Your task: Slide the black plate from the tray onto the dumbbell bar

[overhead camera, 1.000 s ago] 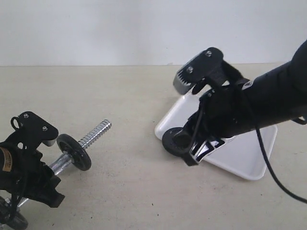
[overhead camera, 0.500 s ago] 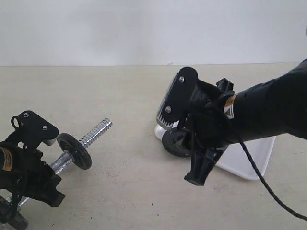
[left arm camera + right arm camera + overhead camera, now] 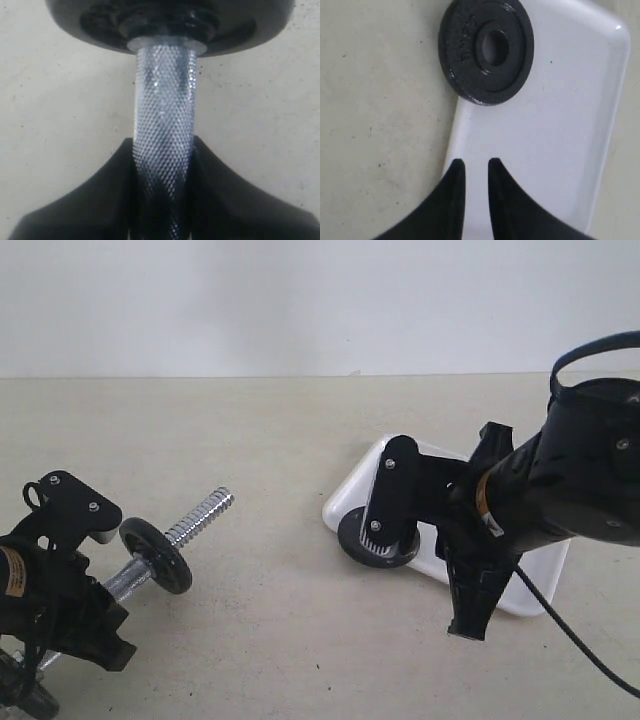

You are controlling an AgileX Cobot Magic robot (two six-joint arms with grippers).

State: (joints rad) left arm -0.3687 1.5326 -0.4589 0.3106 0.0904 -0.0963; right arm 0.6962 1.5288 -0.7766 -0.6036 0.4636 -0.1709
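CHANGE: right gripper [image 3: 472, 172] has swung over the tray [image 3: 545, 165] and narrowed its jaws to a thin gap, empty; pickup not yet made | TRAY: black plate [image 3: 486, 50] overhangs tray's corner rim, nothing else in it | LEFT: left gripper [image 3: 162, 170] clamps dumbbell bar [image 3: 164, 110], threaded end free

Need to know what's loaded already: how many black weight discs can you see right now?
2 clear: the black plate overhanging the tray corner, and one disc on the dumbbell bar. Another may be hidden behind the left arm.
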